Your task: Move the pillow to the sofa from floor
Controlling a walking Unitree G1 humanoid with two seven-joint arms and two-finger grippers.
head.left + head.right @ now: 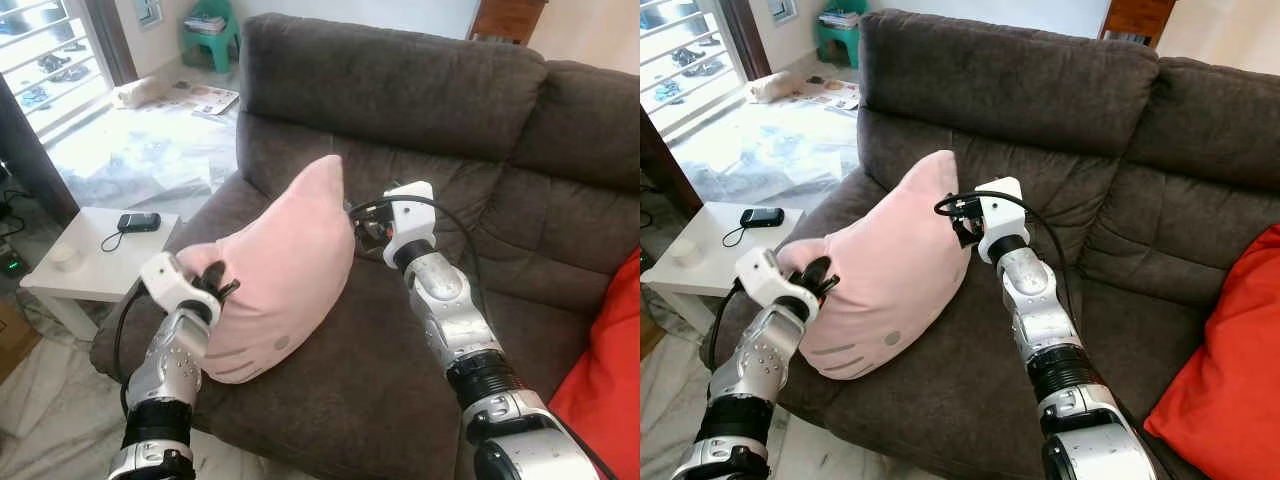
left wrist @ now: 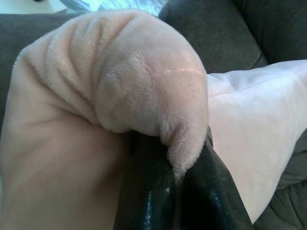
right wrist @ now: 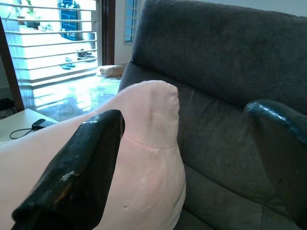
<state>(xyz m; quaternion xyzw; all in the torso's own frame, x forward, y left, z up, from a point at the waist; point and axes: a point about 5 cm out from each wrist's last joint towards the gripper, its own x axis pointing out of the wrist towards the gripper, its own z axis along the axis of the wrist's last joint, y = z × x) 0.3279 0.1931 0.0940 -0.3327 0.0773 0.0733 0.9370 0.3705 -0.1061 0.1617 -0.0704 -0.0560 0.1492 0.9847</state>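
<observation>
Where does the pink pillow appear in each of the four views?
Left eye view: pink pillow left of centre, on the sofa seat.
Right eye view: left of centre.
Left wrist view: a pinched corner.
Right wrist view: lower left.
Shared landmark: the sofa backrest.

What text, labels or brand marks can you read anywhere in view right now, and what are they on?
No text can be read.
Pink pillow, pinched by the left gripper over the sofa: a small grey round mark and faint stitched lines, no letters.
Papers on the floor: print too small and blurred to read.
Dark device on the white side table: nothing legible.
Right gripper: no markings visible.
</observation>
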